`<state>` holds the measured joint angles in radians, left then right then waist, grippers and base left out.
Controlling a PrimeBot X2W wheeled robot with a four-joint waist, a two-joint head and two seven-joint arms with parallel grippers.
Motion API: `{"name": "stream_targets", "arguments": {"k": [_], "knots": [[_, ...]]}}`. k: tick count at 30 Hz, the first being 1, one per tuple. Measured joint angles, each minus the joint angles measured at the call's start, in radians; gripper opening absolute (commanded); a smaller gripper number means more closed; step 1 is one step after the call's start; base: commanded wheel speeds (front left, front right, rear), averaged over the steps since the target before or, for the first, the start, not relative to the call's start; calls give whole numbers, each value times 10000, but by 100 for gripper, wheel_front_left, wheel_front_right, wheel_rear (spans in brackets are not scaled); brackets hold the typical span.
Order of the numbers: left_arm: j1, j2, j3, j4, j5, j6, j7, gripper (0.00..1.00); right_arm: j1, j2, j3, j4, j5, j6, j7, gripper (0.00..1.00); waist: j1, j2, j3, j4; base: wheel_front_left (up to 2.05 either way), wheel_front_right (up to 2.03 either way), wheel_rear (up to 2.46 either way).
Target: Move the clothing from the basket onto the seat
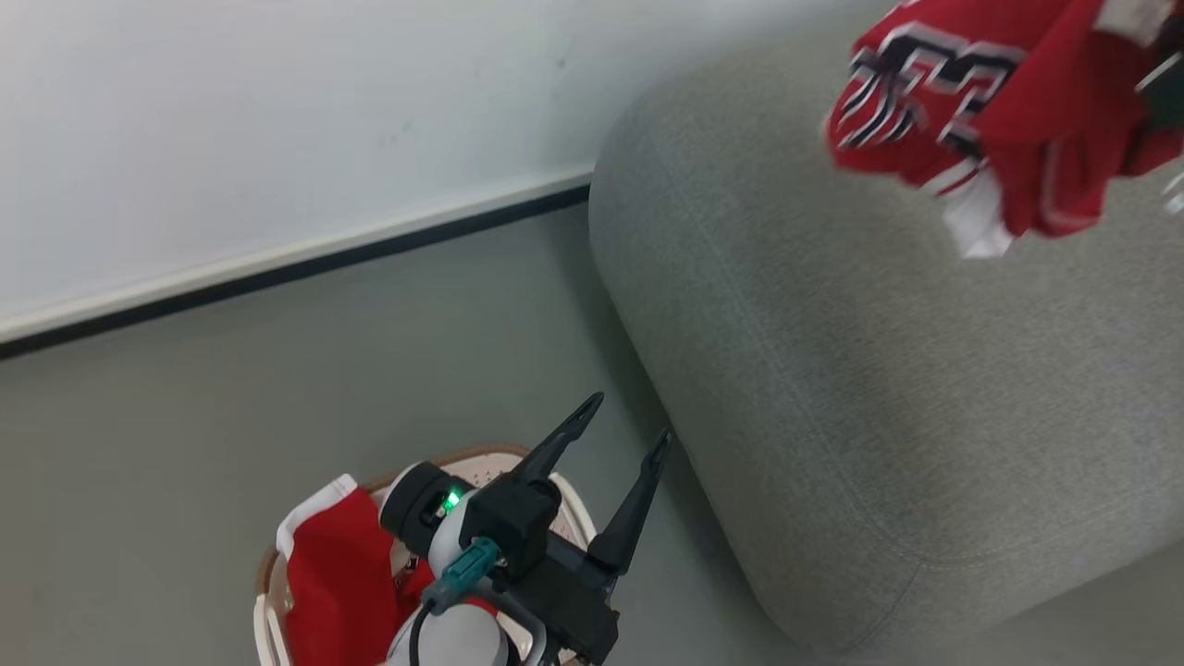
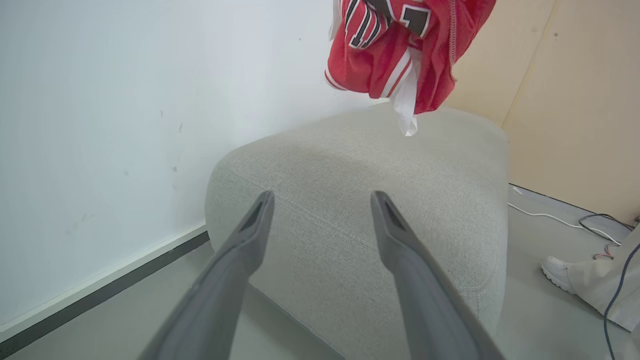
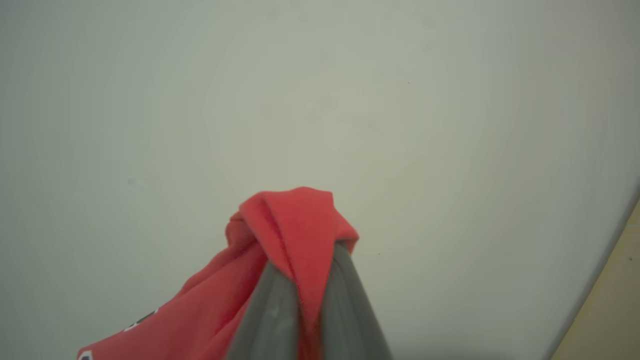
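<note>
A red garment with navy-and-white lettering (image 1: pixel 980 111) hangs bunched in the air above the grey seat (image 1: pixel 879 370), at the head view's top right. My right gripper (image 3: pixel 305 260) is shut on a fold of that garment (image 3: pixel 295 220). From the left wrist the same garment (image 2: pixel 400 50) dangles over the seat (image 2: pixel 360 190), a white tag hanging from it. My left gripper (image 1: pixel 618 427) stands open and empty above the basket (image 1: pixel 270 592), its fingers (image 2: pixel 250 235) pointing toward the seat. More red clothing with white trim (image 1: pixel 338 573) lies in the basket.
A pale wall with a dark baseboard (image 1: pixel 277 268) runs behind the grey floor (image 1: pixel 231 435). In the left wrist view, cables (image 2: pixel 595 220) lie on the floor right of the seat, beside a person's white shoe (image 2: pixel 555 272) and trouser leg.
</note>
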<state>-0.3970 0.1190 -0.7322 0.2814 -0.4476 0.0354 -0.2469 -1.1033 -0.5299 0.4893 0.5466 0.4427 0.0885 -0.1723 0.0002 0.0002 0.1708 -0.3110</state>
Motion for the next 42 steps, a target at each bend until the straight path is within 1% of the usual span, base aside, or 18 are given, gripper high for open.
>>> {"name": "stream_targets", "arguments": {"k": [5, 7, 11, 17, 21, 24, 28, 31, 33, 37, 38, 40, 41, 42], "knots": [[-434, 174, -134, -462, 288, -15, 267, 100, -1308, -625, -600, 901, 109, 8, 140, 0, 0, 0, 654, 328, 0, 0, 0], [-600, 301, -111, -681, 343, -13, 332, 100, -1613, -755, -619, 1060, 102, 8, 203, 0, 0, -1, 927, 452, 0, 0, 0], [-831, 506, -81, -1074, 462, -6, 489, 100, -1627, -738, -458, 1536, 38, 13, 322, 0, 1, 1, 1496, 639, 0, 0, 0], [-1107, 874, 13, -1647, 761, 13, 779, 100, -1823, -715, -692, 2090, 169, 15, 284, 0, 0, 0, 2371, 737, 0, 0, 0], [-1287, 1185, 100, -1942, 911, 86, 1020, 100, -1844, -560, -537, 2462, 40, 2, 115, 0, 0, 1, 2947, 664, 0, 0, 0], [-1380, 1373, 98, -2102, 1016, 86, 1243, 100, -1816, -362, -625, 2800, 146, -15, -59, 0, 1, 1, 3365, 551, 0, 0, 0], [-1511, 1626, 148, -2366, 1091, 107, 1519, 100, -1479, 67, -619, 3181, 328, -13, -238, 0, 0, 1, 3917, 362, 0, 0, 0], [-1653, 1776, 192, -2571, 1342, 176, 1703, 100, -1137, 337, -447, 3461, 334, -6, -297, 0, 0, 1, 4333, 216, 0, 0, 0], [-1765, 1894, 201, -2598, 1404, 176, 1797, 100, -1039, 612, -387, 3866, 336, -6, -435, 0, 0, 1, 4734, 76, 0, 0, 0], [-1780, 1975, 207, -2573, 1430, 176, 1837, 100, -957, 809, -410, 4199, 339, -6, -510, 0, 0, 1, 5075, -61, 0, 0, 0], [-1783, 1988, 207, -2539, 1430, 176, 1837, 100, -900, 953, -410, 4334, 339, -6, -587, 0, 0, 1, 5240, -158, 0, 0, 0], [-1783, 1992, 209, -2516, 1430, 176, 1837, 100, -872, 995, -408, 4380, 339, -4, -596, 0, 0, 1, 5293, -212, 0, 0, 0], [-1784, 1994, 209, -2485, 1430, 176, 1837, 100, -837, 1011, -408, 4420, 339, -4, -635, 32, 0, 1, 5331, -265, 0, 0, 0], [-1785, 1994, 211, -2428, 1430, 176, 1835, 100, -780, 1005, -407, 4439, 337, -4, -686, 47, 0, 0, 5355, -313, 0, 0, 0]]}}
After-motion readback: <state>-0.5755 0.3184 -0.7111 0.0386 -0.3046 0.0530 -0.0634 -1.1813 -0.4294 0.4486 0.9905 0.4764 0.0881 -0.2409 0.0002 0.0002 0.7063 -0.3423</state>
